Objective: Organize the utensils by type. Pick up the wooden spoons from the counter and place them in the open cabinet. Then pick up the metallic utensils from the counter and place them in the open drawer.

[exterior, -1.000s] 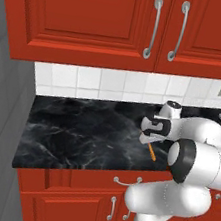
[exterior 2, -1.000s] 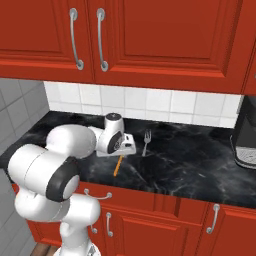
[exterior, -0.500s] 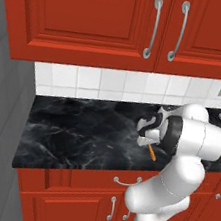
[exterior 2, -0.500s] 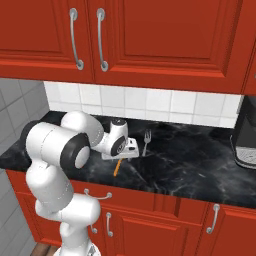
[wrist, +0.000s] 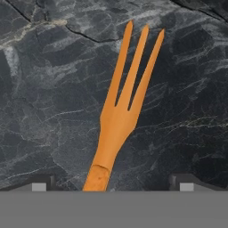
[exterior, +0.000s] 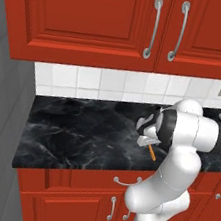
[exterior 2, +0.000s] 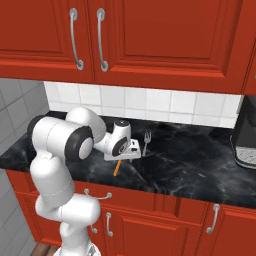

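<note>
An orange wooden utensil (wrist: 118,120) with three tines lies flat on the black marble counter (exterior: 78,138). In the hand view its handle runs down between my two fingertips (wrist: 42,183). My gripper (wrist: 114,182) is open, hanging just above the handle and pointing down at the counter. In the base views the hand (exterior: 146,136) (exterior 2: 127,150) hovers over the orange handle (exterior: 152,152) (exterior 2: 116,169), which pokes out toward the counter's front edge. A metal fork (exterior 2: 147,142) lies just right of the hand.
Red wall cabinets (exterior 2: 150,40) with shut doors hang above the counter, and red drawers and doors (exterior 2: 150,215) sit below it. A dark coffee machine (exterior 2: 246,140) stands at the right end. A grey wall (exterior: 0,115) closes the left end.
The arm's elbow and upper links have swung back and up from the cameras. The hand has stayed over the orange utensil and the jaws remain open.
</note>
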